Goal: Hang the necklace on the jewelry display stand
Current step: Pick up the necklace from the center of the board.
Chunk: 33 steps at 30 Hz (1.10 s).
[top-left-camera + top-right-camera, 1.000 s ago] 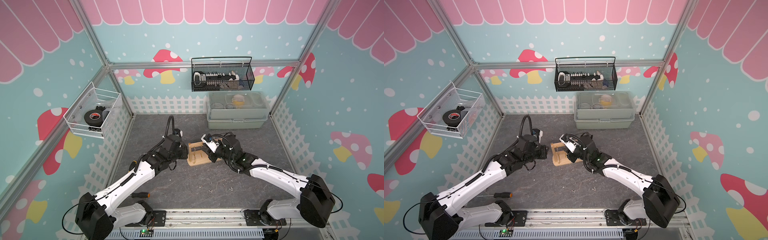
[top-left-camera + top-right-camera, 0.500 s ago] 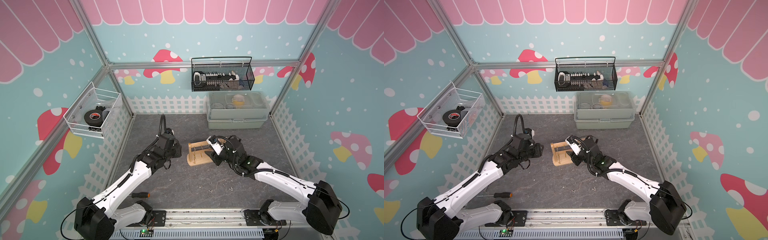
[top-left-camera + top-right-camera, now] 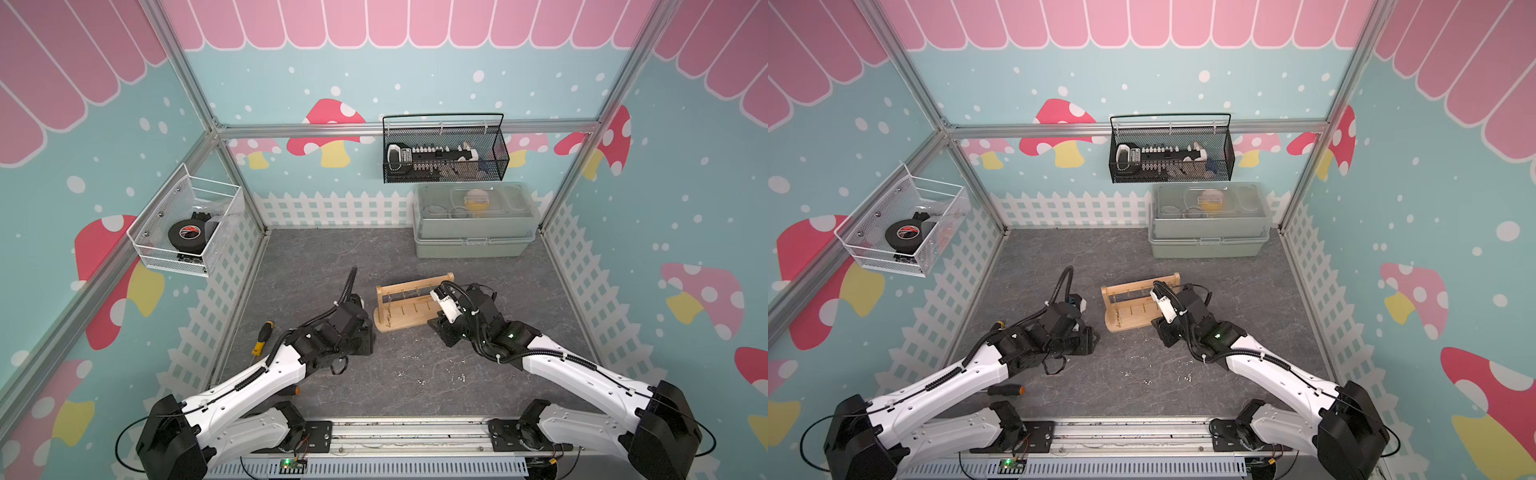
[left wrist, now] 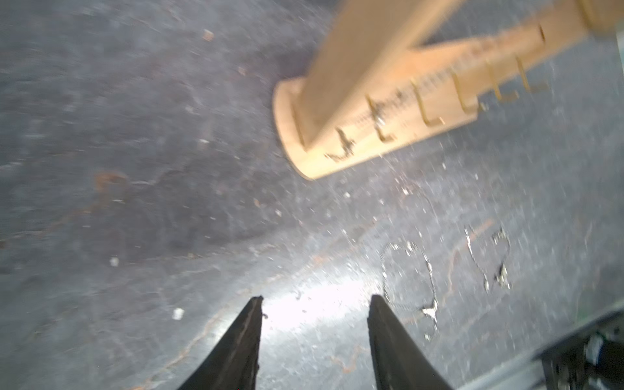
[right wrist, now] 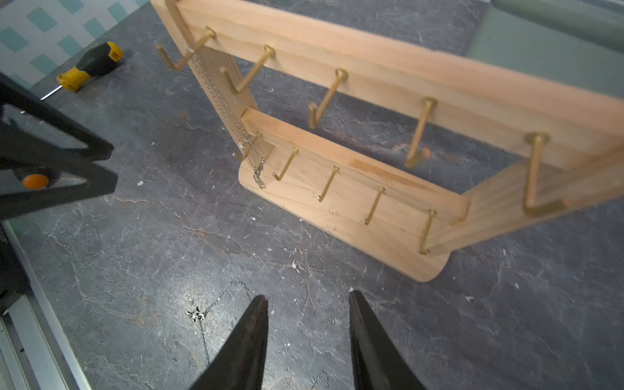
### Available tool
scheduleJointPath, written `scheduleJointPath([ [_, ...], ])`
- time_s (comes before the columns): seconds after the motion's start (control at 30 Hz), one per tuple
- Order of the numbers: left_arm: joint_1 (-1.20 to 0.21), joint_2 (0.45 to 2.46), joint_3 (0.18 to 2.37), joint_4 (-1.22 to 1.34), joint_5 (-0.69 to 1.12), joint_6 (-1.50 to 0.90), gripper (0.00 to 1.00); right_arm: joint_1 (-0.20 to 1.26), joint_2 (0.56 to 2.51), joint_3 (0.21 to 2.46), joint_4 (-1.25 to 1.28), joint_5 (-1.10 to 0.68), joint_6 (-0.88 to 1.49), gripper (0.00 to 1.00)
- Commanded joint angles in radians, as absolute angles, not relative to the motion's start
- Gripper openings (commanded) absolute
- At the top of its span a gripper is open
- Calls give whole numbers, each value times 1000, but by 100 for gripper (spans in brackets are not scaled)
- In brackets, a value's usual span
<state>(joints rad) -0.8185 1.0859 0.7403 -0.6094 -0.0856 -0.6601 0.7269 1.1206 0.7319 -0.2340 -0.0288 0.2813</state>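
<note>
Dangling necklace (image 5: pixel 227 111), clearest from right wrist

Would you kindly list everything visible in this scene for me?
jewelry display stand: one, light wood with gold hooks, mid-floor
hung necklace: one, silver, on the stand's end hook
loose chains: two, silver, on the floor before the stand
screwdrivers: two, yellow-black and black-orange, floor by left arm
lidded box: one, grey-green, back right
wire baskets: two, black on back wall, white on left wall
tape roll: one, black, in the white basket
left gripper: one, black, open, left of the stand
right gripper: one, black, open, at the stand's right end
</note>
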Motion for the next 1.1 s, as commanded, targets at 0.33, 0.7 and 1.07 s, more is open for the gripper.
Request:
scheduleJointPath([
  [0.33,-1082,1410,830,-447,-135,-831,44,655,1127,688,-276,149,457,35],
  [0.7,-1090,1552,861,-454,-162,-850,31,593,1093,694,-298,184,466,34],
  [1.07,-1109,1625,853,-440,-195,-843,27,577,1122,720,-281,183,436,33],
])
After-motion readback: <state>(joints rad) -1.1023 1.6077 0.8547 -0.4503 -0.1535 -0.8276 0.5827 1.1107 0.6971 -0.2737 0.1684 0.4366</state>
